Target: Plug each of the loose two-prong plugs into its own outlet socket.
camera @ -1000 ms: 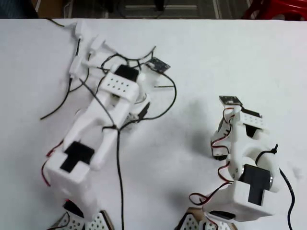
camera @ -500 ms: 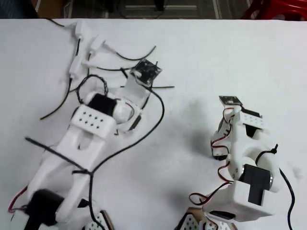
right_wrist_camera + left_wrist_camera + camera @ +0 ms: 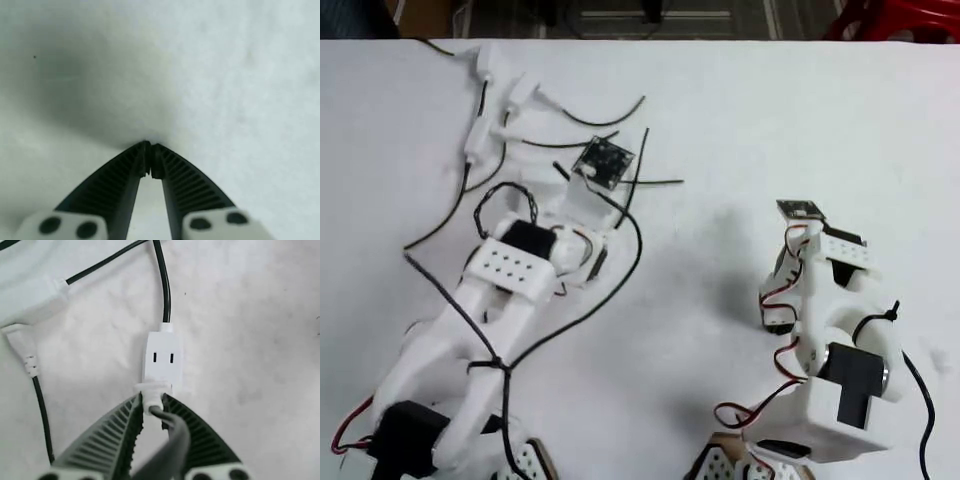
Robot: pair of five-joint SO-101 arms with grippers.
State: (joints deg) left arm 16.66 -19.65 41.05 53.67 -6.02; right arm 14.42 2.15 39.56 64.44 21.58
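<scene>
My left gripper [image 3: 151,404] is shut on a small white plug [image 3: 152,399] whose grey cable runs back toward the camera. The plug's front end touches the near end of a white socket block [image 3: 162,359] with two slots on its face; the prongs are hidden. A black cable [image 3: 163,285] leaves the block's far end. The left arm [image 3: 510,265] stands at the table's left, its wrist near the cable tangle. My right gripper [image 3: 150,159] is shut on nothing, low over bare table. The right arm [image 3: 830,330] sits folded at the front right.
More white socket blocks and plugs [image 3: 478,140] [image 3: 520,95] with loose black cables [image 3: 605,115] lie at the back left. Another white block [image 3: 32,299] with a plug [image 3: 20,342] lies beside the held one. A black cable [image 3: 570,320] loops over the left arm.
The left arm has drawn back from the cable tangle toward the table's front left, its wrist swinging left. The right arm has not moved.
</scene>
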